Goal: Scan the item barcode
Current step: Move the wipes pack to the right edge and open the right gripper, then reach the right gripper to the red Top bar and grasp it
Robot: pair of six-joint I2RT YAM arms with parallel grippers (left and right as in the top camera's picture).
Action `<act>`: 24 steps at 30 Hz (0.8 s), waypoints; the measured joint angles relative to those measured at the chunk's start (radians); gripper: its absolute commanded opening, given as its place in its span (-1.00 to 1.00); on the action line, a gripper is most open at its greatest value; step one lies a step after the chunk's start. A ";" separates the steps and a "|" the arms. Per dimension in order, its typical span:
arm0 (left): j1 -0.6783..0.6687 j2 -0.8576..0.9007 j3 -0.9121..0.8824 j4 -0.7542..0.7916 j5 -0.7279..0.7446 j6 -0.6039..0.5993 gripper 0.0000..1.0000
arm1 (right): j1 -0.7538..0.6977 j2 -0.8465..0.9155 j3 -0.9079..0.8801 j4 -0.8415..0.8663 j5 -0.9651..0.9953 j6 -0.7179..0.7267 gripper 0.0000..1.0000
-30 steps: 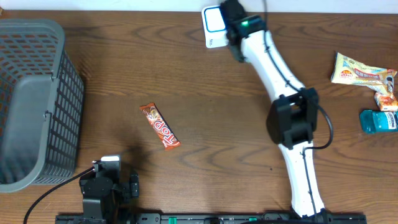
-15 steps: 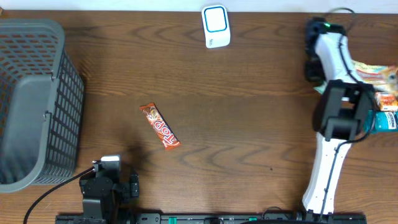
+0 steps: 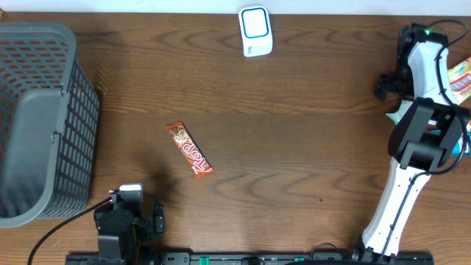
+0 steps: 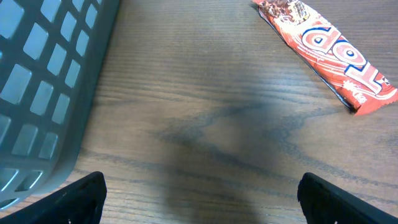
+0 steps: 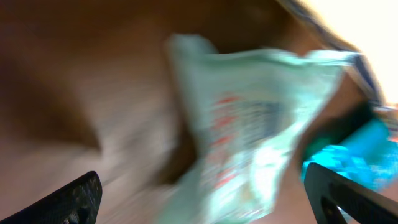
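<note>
My right hand (image 5: pixel 205 196) stood open, its fingers spread wide over a pale packet (image 5: pixel 249 124) at the right edge of the bench (image 3: pixel 294 110). A teal item (image 5: pixel 348 155) lay just beside the packet, though that view was badly blurred. The left hand (image 4: pixel 199 205) was open too, low near the grey basket (image 3: pixel 37 118). The red candy bar (image 3: pixel 189 149) lay flat mid-bench, well apart from the white scanner (image 3: pixel 255 31) at the far edge.

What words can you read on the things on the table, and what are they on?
"Top": on the red candy bar wrapper.
Small print on the white scanner: too small to read.
Red print on the pale packet: too blurred to read.
</note>
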 measured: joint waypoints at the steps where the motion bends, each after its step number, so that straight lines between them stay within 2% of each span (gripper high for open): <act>1: 0.000 0.000 0.000 0.000 0.000 0.000 0.96 | 0.010 -0.017 0.006 -0.003 -0.055 -0.005 0.98; 5: 0.000 0.000 0.000 0.000 0.000 0.000 0.96 | 0.075 -0.112 0.016 -0.037 -0.276 -0.018 0.99; 10: 0.000 0.000 0.000 0.000 0.000 0.000 0.96 | 0.223 -0.184 0.037 -0.086 -0.434 -0.019 0.99; 16: 0.000 0.000 0.000 0.000 0.000 0.000 0.96 | 0.455 -0.187 -0.002 -0.084 -0.508 -0.021 0.99; 24: 0.000 0.000 0.000 0.000 0.000 0.000 0.96 | 0.770 -0.187 -0.114 0.091 -0.532 -0.047 0.99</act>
